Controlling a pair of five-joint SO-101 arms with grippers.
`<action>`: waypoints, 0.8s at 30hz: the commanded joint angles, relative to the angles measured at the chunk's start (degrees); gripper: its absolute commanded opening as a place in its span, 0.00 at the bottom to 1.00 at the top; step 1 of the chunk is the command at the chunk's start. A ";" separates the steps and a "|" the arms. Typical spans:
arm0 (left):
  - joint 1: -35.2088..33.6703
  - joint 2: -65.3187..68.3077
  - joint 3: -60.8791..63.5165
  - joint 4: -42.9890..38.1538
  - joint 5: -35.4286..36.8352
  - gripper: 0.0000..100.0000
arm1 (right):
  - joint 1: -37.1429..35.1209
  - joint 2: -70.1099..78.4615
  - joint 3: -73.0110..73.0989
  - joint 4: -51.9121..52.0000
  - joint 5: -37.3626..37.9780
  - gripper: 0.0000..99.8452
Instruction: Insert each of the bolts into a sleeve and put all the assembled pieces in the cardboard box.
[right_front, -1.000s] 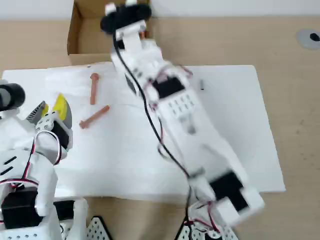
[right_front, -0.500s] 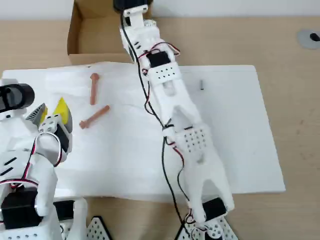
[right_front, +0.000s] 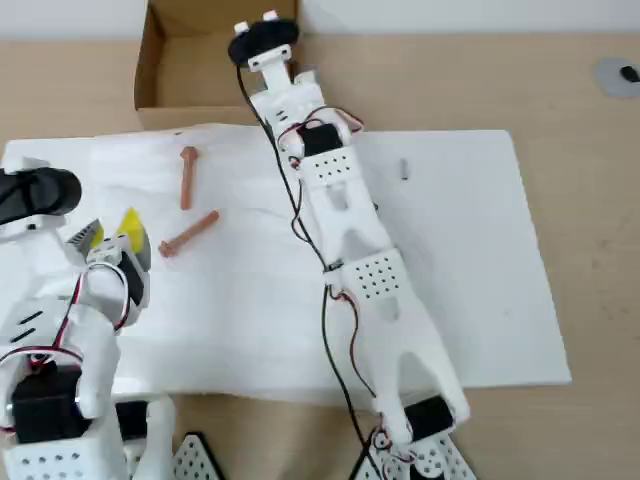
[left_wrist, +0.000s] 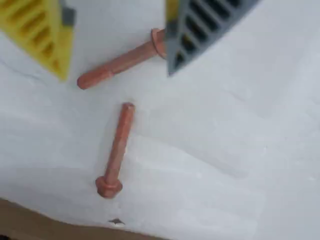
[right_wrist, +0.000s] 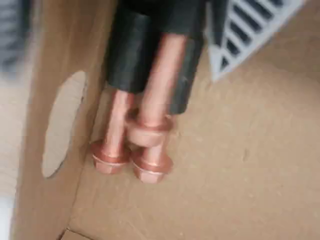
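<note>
Two copper bolts (right_front: 187, 177) (right_front: 189, 233) lie bare on the white sheet (right_front: 460, 290). My left gripper (right_front: 110, 232) hovers open just beside the nearer bolt; in its wrist view the yellow and grey fingers stand either side of that bolt (left_wrist: 122, 60), with the other bolt (left_wrist: 116, 150) beyond. My right arm stretches to the cardboard box (right_front: 150, 70), its wrist (right_front: 265, 45) over the box. In the right wrist view, black sleeves (right_wrist: 135, 50) with copper bolts (right_wrist: 150, 165) in them lie on the box floor by a wall. My right gripper (right_wrist: 120, 40) hangs over them, fingers spread wider than the pieces.
A small dark bit (right_front: 404, 170) lies on the sheet to the right of the long arm. A grey disc (right_front: 618, 75) sits at the table's far right. The box wall has an oval cut-out (right_wrist: 62, 120). Both arm bases stand at the near edge.
The right arm straightened and reached deeper over the box, then drew back a little. The left arm shifted slightly; both loose bolts stayed put.
</note>
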 joint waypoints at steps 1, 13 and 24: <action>-0.53 0.40 -0.09 -0.35 0.97 0.14 | -0.40 -2.15 -4.70 4.31 0.35 0.35; -0.62 33.80 -19.52 -0.26 4.04 0.14 | -0.40 -26.59 -4.44 34.20 0.26 0.34; -0.26 58.77 -43.25 9.05 4.13 0.14 | 4.09 -49.89 -3.82 56.79 1.23 0.34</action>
